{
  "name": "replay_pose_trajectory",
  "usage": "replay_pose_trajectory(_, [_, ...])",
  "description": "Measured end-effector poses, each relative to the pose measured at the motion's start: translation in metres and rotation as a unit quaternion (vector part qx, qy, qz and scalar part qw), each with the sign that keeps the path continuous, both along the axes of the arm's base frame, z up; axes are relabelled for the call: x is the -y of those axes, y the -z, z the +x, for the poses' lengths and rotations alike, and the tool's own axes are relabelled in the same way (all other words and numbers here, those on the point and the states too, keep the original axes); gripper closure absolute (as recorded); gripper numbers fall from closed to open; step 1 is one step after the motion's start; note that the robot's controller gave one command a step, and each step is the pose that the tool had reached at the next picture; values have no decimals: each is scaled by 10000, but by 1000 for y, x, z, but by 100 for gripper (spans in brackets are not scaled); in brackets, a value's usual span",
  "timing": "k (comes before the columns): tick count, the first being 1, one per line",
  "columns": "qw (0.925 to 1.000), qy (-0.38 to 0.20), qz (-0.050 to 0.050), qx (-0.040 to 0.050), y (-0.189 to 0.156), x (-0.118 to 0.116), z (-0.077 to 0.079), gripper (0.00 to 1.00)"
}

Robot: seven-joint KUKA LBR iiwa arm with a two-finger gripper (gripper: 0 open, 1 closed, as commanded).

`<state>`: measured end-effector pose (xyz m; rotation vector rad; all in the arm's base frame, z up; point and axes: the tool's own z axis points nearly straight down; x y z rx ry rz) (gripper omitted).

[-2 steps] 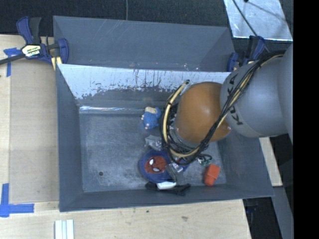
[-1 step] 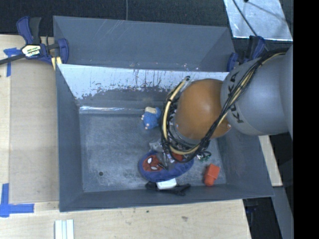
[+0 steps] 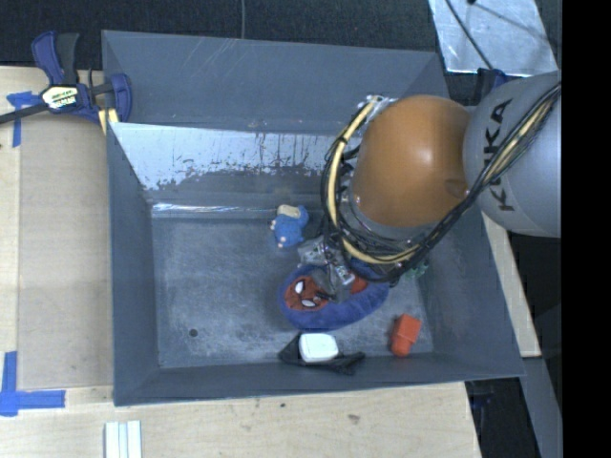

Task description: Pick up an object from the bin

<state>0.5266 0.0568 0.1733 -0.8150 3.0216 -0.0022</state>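
On the scuffed grey bin floor [image 3: 210, 294], blue slipper [image 3: 368, 303] near orange block [image 3: 406, 335].

Wide open room on the left half of the bin [image 3: 205, 280]: bare grey floor from the left wall almost to the middle, nothing to dodge. The crowd sits right of centre. A small blue figure [image 3: 288, 225] stands near the back wall. A blue cloth piece [image 3: 358, 305] with a red spider-mask face lies just in front of it. A white-and-black gadget [image 3: 320, 348] is hard against the front wall, and an orange block [image 3: 406, 334] lies front right, a narrow strip of floor between them. The arm's orange cover [image 3: 410, 165] looms over the right rear, closing that corner. The gripper [image 3: 329, 263] hangs low over the cloth's upper edge, between figure and cloth.
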Motion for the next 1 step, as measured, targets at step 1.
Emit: replay_pose_trajectory(1, [10000,23,-1,6,-132,-1,12,100])
